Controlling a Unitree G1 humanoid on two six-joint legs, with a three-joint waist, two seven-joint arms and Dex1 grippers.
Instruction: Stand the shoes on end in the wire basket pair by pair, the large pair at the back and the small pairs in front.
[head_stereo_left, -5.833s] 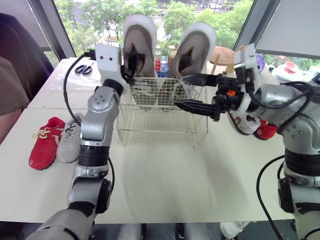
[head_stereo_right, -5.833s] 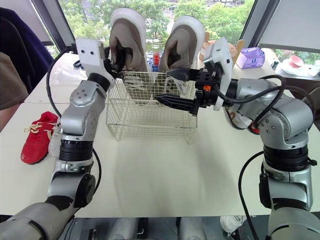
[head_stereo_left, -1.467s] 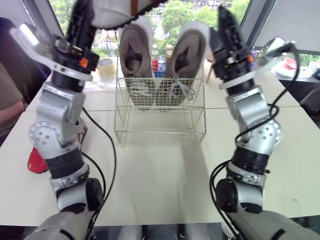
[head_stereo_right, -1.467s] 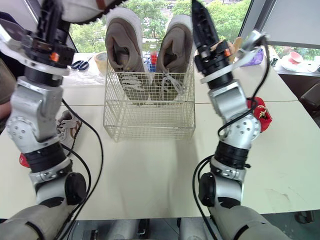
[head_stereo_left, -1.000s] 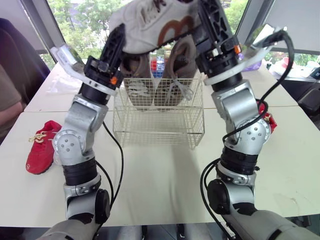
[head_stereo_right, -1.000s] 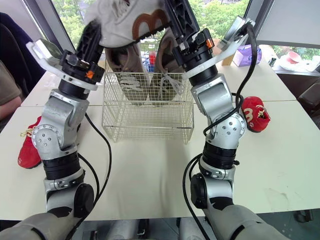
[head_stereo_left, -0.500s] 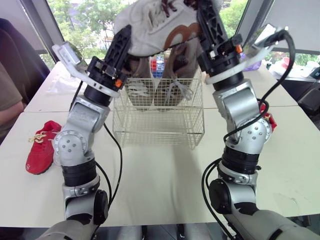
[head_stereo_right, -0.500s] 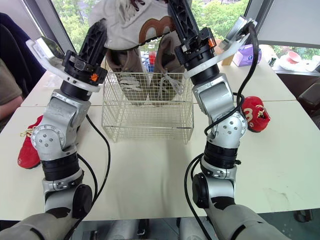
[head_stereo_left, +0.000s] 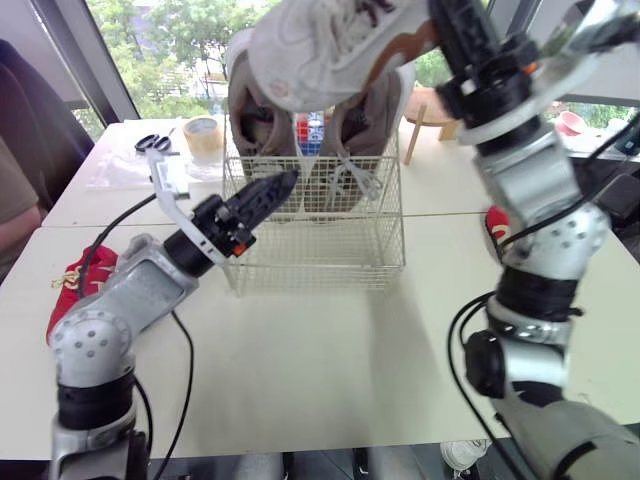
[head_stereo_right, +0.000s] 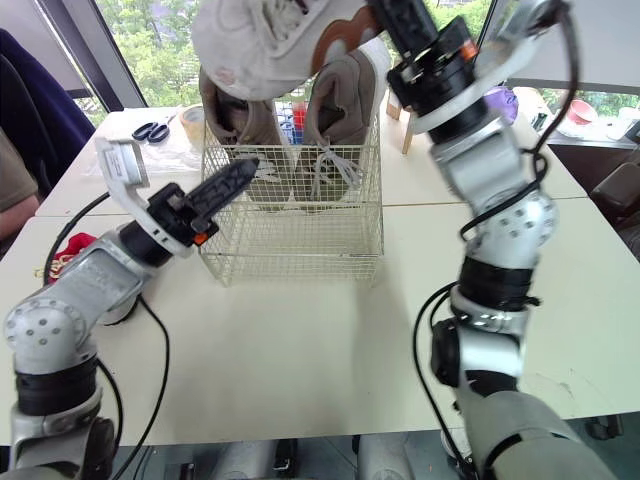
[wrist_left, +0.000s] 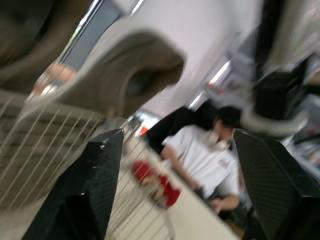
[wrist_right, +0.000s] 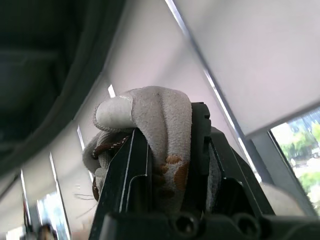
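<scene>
High over the wire basket (head_stereo_left: 315, 245), the right gripper (head_stereo_left: 448, 30) is clamped on one white shoe (head_stereo_left: 330, 50) at its brown-marked end. The shoe's long axis lies nearly level, running from the gripper toward the robot's left. It therefore hangs crosswise above the basket, not on end.

Beneath it stand two large taupe shoes (head_stereo_left: 255, 120), upright side by side at the back of the basket. The front half, nearer the robot, holds nothing. Judged from this, the coming move turns on tipping the white shoe upright and bringing it down and toward the robot, in front of the large pair.

Lower down, the left gripper (head_stereo_left: 283, 183) is spread wide and empty. Its tips are in front of the basket's front side, left of its middle; whether they touch cannot be told.

Two red shoes lie on the desk (head_stereo_left: 330, 350): the left red shoe (head_stereo_left: 70, 280) beside the left arm, and the right red shoe (head_stereo_left: 495, 222) partly hidden behind the right arm.
</scene>
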